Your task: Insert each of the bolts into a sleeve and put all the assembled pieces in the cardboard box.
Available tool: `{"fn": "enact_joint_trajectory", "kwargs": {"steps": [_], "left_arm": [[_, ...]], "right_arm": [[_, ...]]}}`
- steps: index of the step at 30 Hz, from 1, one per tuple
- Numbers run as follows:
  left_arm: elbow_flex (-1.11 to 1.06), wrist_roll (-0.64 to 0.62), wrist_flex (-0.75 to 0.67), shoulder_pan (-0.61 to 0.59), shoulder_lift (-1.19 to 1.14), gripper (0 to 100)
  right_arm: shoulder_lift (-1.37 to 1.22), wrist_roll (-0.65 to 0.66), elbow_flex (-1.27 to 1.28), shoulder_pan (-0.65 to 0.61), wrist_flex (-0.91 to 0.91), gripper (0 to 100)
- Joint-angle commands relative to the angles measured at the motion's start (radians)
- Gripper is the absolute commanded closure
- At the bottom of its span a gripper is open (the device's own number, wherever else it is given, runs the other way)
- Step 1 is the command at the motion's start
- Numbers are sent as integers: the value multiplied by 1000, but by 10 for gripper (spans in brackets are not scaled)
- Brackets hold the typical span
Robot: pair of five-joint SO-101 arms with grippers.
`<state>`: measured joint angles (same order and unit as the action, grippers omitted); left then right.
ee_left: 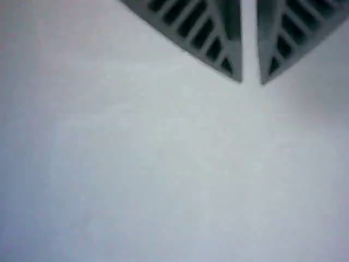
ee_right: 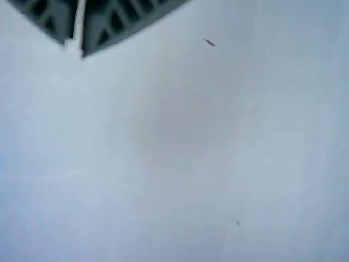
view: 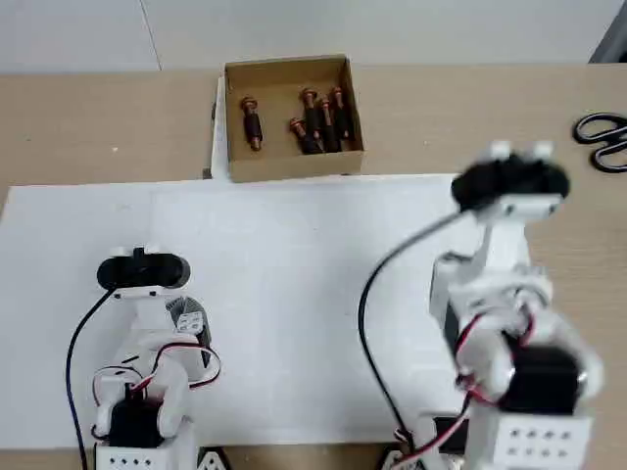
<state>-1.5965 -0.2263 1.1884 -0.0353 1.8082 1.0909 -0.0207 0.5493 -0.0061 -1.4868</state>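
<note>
At the table's [view: 98,117] right edge a pair of scissors [view: 600,143] is cut off by the picture's border, so that only the black handles show. In the cardboard box [view: 286,164] near the table's far edge, the assembled pieces [view: 321,125] at its right side lie close together, but their count can be told, four. In the wrist views the left gripper [ee_left: 250,82] and the right gripper [ee_right: 73,49] are cropped to blurred finger ends.

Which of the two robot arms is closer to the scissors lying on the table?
The right arm, taking sides from how the arms face. It stands on the same side of the table as the scissors, a little short of them. The left arm sits across the white sheet, far off.
</note>
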Motion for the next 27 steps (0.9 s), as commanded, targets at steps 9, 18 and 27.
{"fn": "enact_joint_trajectory", "kwargs": {"steps": [9, 18, 27], "left_arm": [[4, 2, -5, -3, 6, 994], [4, 2, -5, -3, 6, 994], [4, 2, -6, -3, 6, 994]], "right_arm": [[590, 72, 695, 1, 237, 995], [722, 69, 907, 2, 237, 996], [723, 71, 1010, 2, 295, 996]]}}
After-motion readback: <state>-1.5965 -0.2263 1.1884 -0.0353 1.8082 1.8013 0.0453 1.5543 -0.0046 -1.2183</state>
